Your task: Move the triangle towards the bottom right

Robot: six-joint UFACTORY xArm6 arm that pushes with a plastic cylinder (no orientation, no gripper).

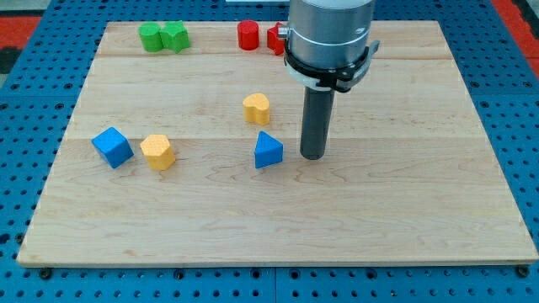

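Rod and nothing more at my end: there are no jaws to open or close, so pushing is all I can do. My tip [313,156] rests on the board just to the view's right of the blue triangle [268,151], close beside it but apart. That is the wrong side for this step, I judge. To send the triangle toward the bottom right I should go around it without clipping it and settle at its upper left, in the gap below the yellow heart-shaped block [257,108]. From there a slow, centred diagonal push should keep it from spinning off. The other yellow block [157,151] and blue cube [112,146] lie well clear at the view's left.
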